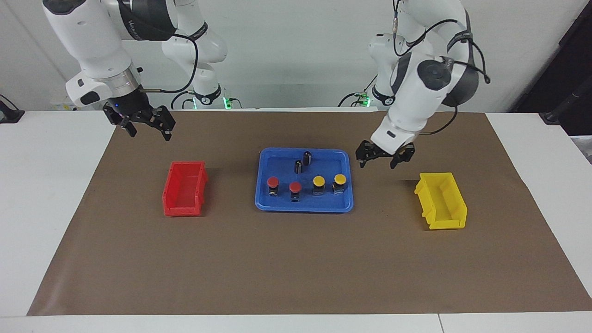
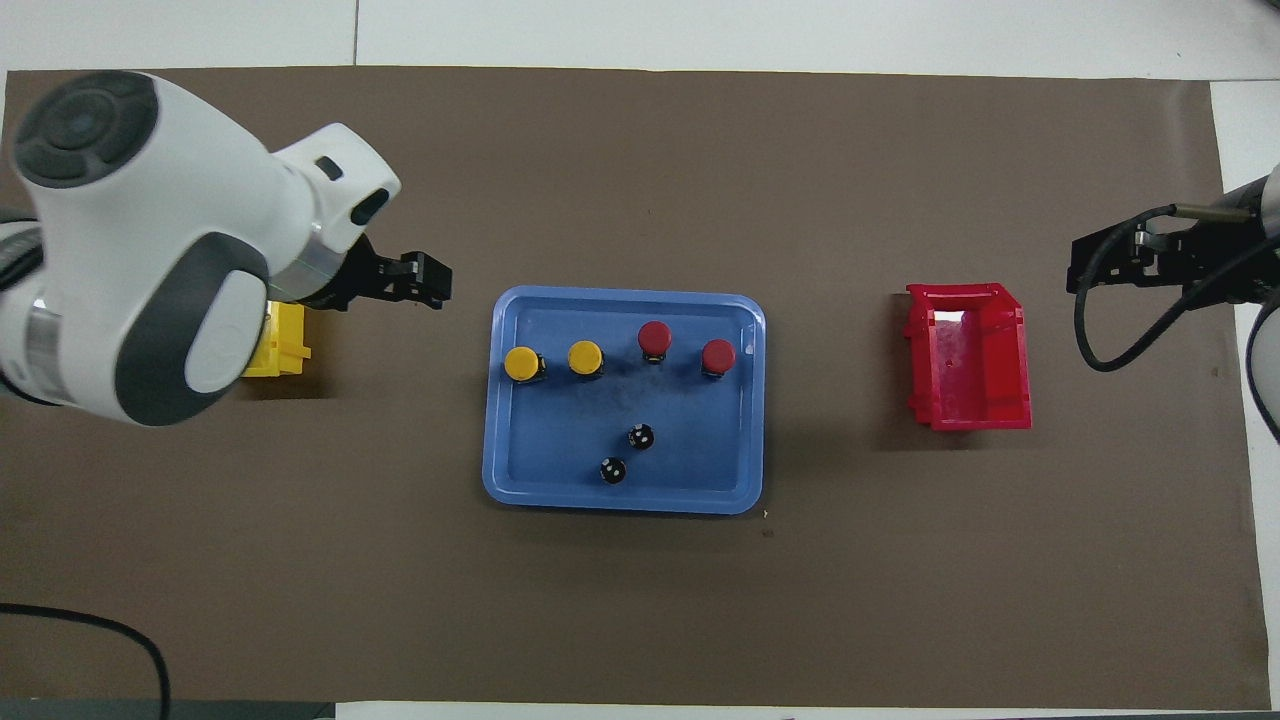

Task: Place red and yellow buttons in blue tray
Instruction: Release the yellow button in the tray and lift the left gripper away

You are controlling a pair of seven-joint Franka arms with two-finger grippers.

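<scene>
Standing in a row inside the blue tray (image 1: 344, 203), the two red buttons (image 1: 283, 185) and two yellow buttons (image 1: 329, 181) all sit on its farther half from the robots, with two dark capless cylinders (image 1: 303, 162) nearer the arms. Beside the tray toward the yellow bin (image 1: 441, 201), the left end effector (image 1: 385, 160) hangs empty with fingers wide, the closer arm. Well apart from the tray, past the red bin (image 1: 184, 188), the right end effector (image 1: 144, 125) waits open; the overhead view cuts it off partly and hides most of the yellow bin.
</scene>
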